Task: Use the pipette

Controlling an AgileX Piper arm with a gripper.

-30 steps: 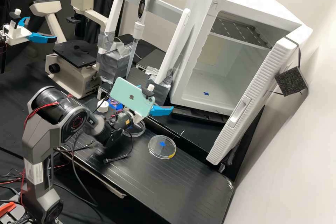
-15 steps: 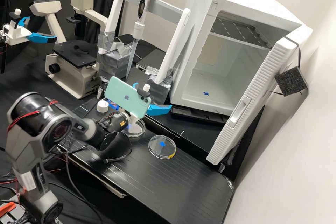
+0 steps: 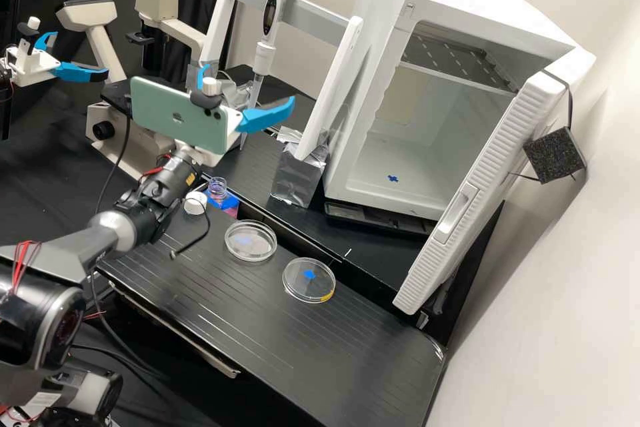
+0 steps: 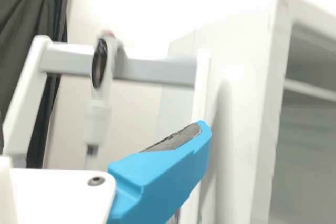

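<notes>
In the high view my gripper (image 3: pixel 248 85) stands open, raised in front of the pipette stand, with nothing between its fingers. The white pipette (image 3: pixel 265 47) with a red top hangs upright on the grey crossbar (image 3: pixel 313 17) of the stand, apart from the fingers; its lower tip is partly hidden behind the gripper. In the wrist view the gripper (image 4: pixel 102 131) shows one blue finger large, and beyond it the pipette (image 4: pixel 98 116) hangs from the crossbar (image 4: pixel 155 71), blurred. On the bench are a small open bottle (image 3: pixel 217 189) and a white cap (image 3: pixel 195 203).
Two clear petri dishes (image 3: pixel 251 241) lie on the black bench board (image 3: pixel 267 333). An open white incubator (image 3: pixel 373 147) stands right of the stand, its door swung forward. A microscope (image 3: pixel 127 140) is at the left, and a second arm's gripper (image 3: pixel 67 67) hangs at the upper left.
My gripper has risen from low over the bench towards the pipette stand, moving up and left in the high view. The bottle and the left petri dish have come into clearer sight.
</notes>
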